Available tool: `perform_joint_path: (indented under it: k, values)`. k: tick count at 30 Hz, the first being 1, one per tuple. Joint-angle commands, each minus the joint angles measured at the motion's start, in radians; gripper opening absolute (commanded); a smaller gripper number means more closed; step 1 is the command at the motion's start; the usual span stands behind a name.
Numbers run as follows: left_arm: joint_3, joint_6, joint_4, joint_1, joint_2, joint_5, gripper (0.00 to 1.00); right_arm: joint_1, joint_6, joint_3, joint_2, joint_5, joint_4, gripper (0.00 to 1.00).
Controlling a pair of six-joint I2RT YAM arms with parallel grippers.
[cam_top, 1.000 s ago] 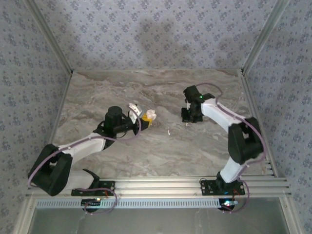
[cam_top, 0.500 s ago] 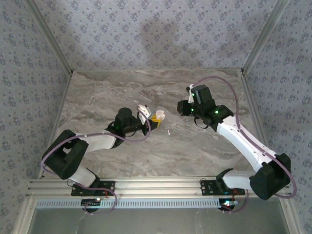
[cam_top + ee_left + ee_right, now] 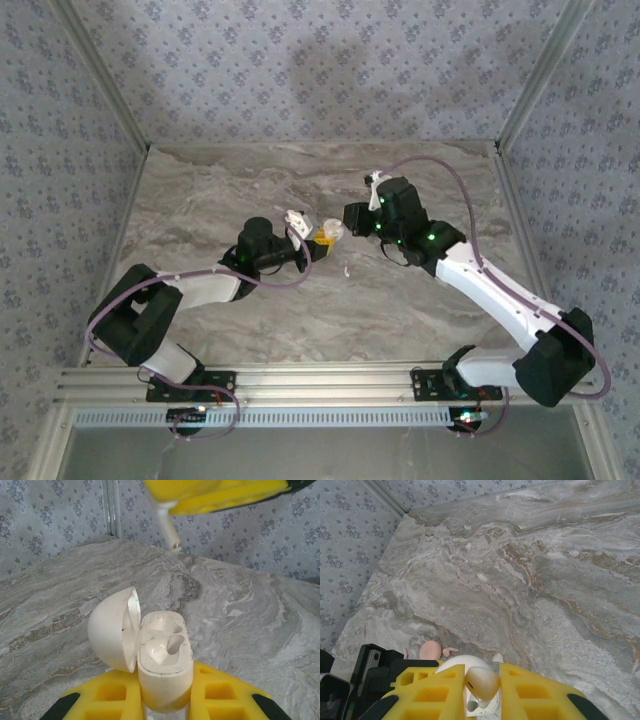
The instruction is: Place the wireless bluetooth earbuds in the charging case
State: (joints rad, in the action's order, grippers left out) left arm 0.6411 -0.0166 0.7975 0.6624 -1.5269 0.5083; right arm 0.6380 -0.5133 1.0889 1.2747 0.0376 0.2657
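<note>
The charging case (image 3: 165, 672) is white with its lid (image 3: 112, 630) swung open to the left and two sockets facing up. My left gripper (image 3: 165, 695) is shut on its lower body and holds it upright above the table. My right gripper (image 3: 482, 687) is shut on one white earbud (image 3: 482, 680), just above the open case (image 3: 456, 663). From the left wrist the earbud's stem (image 3: 170, 527) hangs below the right gripper's yellow fingers (image 3: 220, 492). From above, the two grippers (image 3: 316, 243) (image 3: 350, 218) almost meet over the case (image 3: 329, 234). A second small white earbud (image 3: 347, 270) lies on the table.
A round pink thing (image 3: 430, 650) and a small pink bit (image 3: 450, 652) lie on the marble table (image 3: 420, 320) next to my left arm's black wrist (image 3: 370, 665). Patterned walls close the table at the back and sides, and an aluminium rail (image 3: 320, 385) runs along the near edge.
My right arm has swung left with the earbud, from the table's right half to just above the case. My left gripper has shifted a little right with the case, then held still.
</note>
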Motion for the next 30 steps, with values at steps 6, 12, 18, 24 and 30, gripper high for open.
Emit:
perform_joint_path:
  k: [6,12,18,24,30]
  values:
    - [0.037,0.006,0.037,0.004,0.021,0.019,0.14,0.039,-0.014,-0.006,0.03,-0.002,-0.023,0.21]
    - [0.037,0.017,0.042,0.004,0.03,0.017,0.14,0.052,0.001,-0.011,0.035,-0.023,-0.017,0.21]
    - [0.038,0.024,0.048,0.003,0.04,0.011,0.14,0.067,0.019,-0.014,0.043,-0.042,0.006,0.21]
    - [0.04,0.033,0.054,0.004,0.048,0.006,0.14,0.082,0.036,-0.013,0.049,-0.083,0.024,0.21]
    - [0.038,0.038,0.052,0.003,0.056,0.0,0.14,0.1,0.056,-0.009,0.05,-0.132,0.032,0.21]
